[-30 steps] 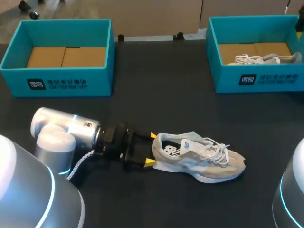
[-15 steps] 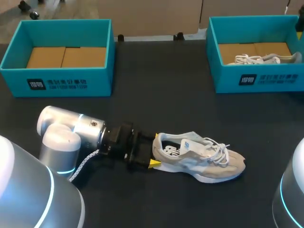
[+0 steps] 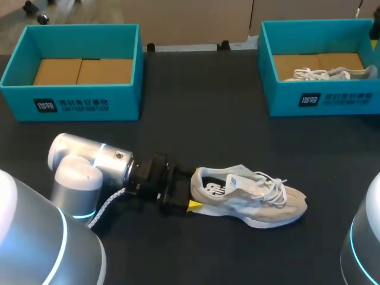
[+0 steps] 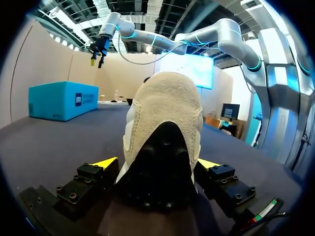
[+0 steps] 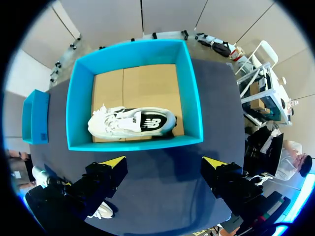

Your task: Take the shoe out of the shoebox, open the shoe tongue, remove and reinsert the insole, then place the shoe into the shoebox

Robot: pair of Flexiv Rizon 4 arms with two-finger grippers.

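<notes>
The left tool (image 3: 195, 189) (image 4: 156, 162) lay low over the tabletop (image 3: 208, 119), pinching the heel of the shoe (image 3: 252, 196) (image 4: 165, 113). One yellow-tipped finger (image 4: 106, 162) pressed against one side of the heel and the other met the opposite side. The left arm (image 3: 89, 163) reached in low from the left, its wrist almost level with the dark surface.

The shoe was beige and grey with a white sole. It stood upright on the tabletop in front of the robot, near the middle, heel toward the left tool and toe pointing away to the right. Its white laces (image 3: 274, 189) were tied in loose loops over the tongue, and the insole (image 3: 221, 185) lay inside the opening.

The right tool (image 5: 163, 162) (image 4: 97, 61) hung high above the tabletop with its fingers spread wide and nothing between them. The head view showed only part of the right arm (image 3: 365, 237), at the lower right corner.

Under the right tool, a little ahead of its fingers, sat the right box (image 5: 133, 143) (image 3: 320, 98), teal and open-topped with a cardboard floor. A white shoe (image 5: 130, 123) (image 3: 329, 74) stood upright inside it, across the near part of the floor.

The left box (image 3: 71, 104), also teal with a brown cardboard floor, stood at the far left corner of the tabletop, well apart from the shoe and the left tool.
</notes>
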